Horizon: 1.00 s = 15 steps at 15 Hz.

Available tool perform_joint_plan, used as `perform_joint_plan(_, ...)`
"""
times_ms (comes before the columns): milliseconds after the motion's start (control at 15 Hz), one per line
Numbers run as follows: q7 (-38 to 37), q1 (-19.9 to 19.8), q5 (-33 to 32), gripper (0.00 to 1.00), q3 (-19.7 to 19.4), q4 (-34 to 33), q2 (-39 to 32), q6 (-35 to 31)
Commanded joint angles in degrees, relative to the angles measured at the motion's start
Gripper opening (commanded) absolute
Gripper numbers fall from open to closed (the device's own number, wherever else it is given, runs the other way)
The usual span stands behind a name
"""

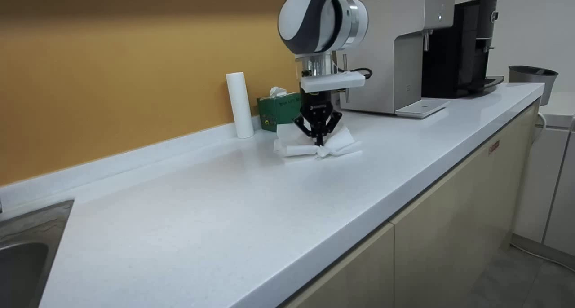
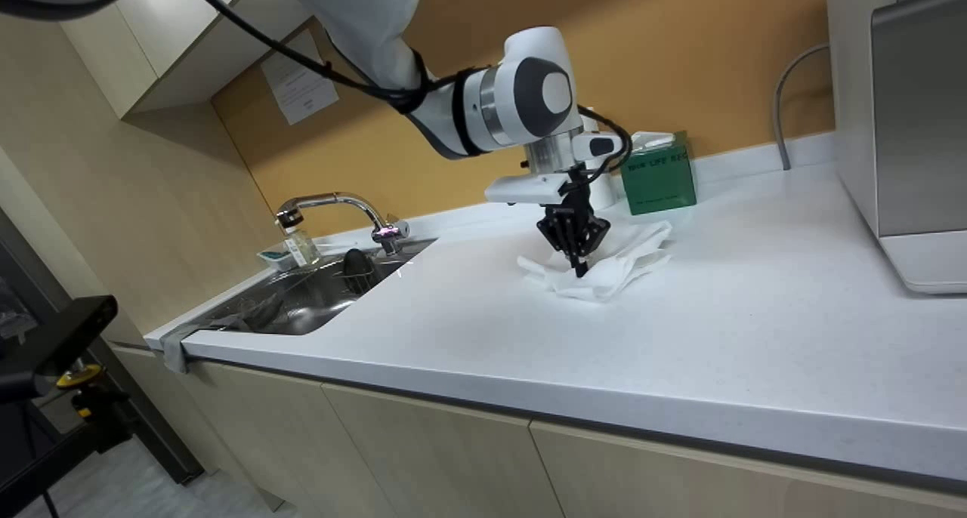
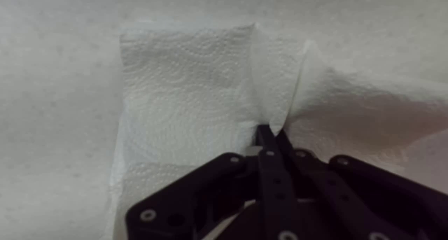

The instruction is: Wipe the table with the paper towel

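Observation:
The white paper towel [image 1: 339,142] lies crumpled on the white countertop [image 1: 215,218], in front of the green tissue box. It also shows in an exterior view [image 2: 623,257] with its edges spread and slightly raised. My gripper [image 1: 319,143] points straight down at the towel's middle, and it also shows in an exterior view [image 2: 580,269]. In the wrist view the fingertips [image 3: 274,131] are closed together with a pinched fold of the embossed towel [image 3: 189,93] between them. The towel spreads to both sides of the fingers and rests on the counter.
A paper roll [image 1: 240,105] and a green tissue box [image 1: 279,110] stand by the wall behind the gripper. A silver dispenser [image 1: 377,70] and a black machine [image 1: 458,52] stand farther along. A sink [image 2: 325,306] with a faucet [image 2: 340,199] is at the opposite end.

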<state>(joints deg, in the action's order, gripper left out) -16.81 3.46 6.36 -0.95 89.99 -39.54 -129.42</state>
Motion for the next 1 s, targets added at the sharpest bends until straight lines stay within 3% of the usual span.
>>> perform_joint_plan(0,4.96,1.23,0.11,0.01,3.28,-2.93,-3.71,3.09)
perform_joint_plan(267,8.94,2.46,-0.14,0.01,5.08,3.69,1.35,6.13)
perform_joint_plan(600,7.19,3.13,0.11,0.01,4.34,16.05,9.01,6.51)
perform_joint_plan(933,1.92,2.10,-1.19,0.01,0.14,27.90,16.01,1.64)
